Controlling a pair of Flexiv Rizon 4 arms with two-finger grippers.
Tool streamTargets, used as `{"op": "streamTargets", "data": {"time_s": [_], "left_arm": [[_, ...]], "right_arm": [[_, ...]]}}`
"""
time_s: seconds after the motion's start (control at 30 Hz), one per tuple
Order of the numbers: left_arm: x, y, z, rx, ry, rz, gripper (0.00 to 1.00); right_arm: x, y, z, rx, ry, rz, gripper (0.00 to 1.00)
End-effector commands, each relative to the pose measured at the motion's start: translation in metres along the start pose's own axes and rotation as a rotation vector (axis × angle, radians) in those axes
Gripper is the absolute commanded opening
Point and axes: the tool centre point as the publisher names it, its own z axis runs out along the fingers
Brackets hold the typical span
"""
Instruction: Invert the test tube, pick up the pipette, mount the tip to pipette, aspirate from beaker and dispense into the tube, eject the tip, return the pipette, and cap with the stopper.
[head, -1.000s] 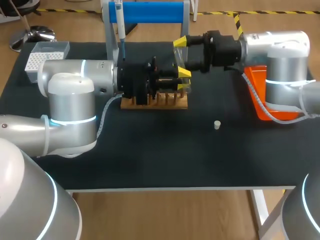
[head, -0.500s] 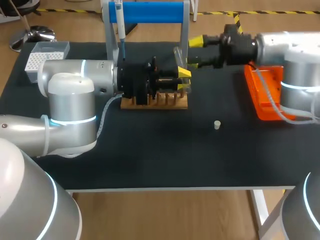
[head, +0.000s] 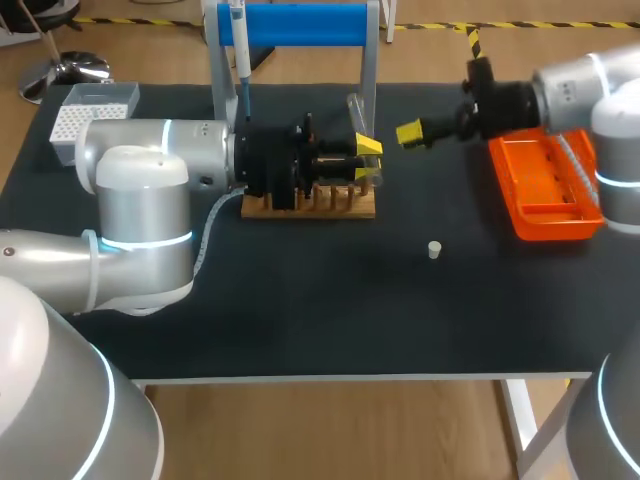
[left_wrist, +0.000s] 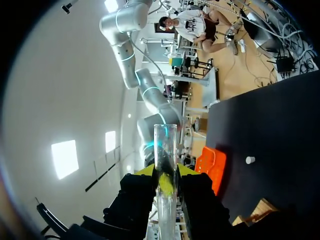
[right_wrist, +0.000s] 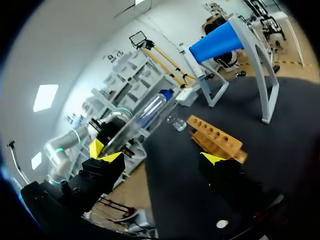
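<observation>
Glass test tube (head: 356, 112) sat clamped between the fingers of the left gripper (head: 367, 160), above the wooden rack (head: 330, 203). The right gripper (right_wrist: 159, 157) hung spread wide at the far right, beside the orange tray (head: 545, 185). The stopper (head: 434, 250) lay nearer.

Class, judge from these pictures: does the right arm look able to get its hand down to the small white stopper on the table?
Probably yes. The right hand is open and empty, and the stopper lies by itself, with nothing standing between them.
</observation>
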Motion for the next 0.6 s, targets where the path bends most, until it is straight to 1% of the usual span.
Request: {"op": "streamTargets", "data": {"time_s": [0.03, 0.13, 0.6], "left_arm": [[0.0, 0.0003, 0.0011, -0.002, 0.001, 0.001, 0.0], [0.0, 0.0003, 0.0011, -0.002, 0.001, 0.001, 0.0], [0.0, 0.0003, 0.0011, -0.002, 0.001, 0.001, 0.0]], "right_arm": [[-0.001, -0.0052, 0.0015, 0.048, -0.078, -0.069, 1.0], [-0.0077, -0.0083, 0.0023, 0.044, -0.108, -0.085, 1.0], [-0.0077, -0.0083, 0.0023, 0.044, -0.108, -0.085, 1.0]]}}
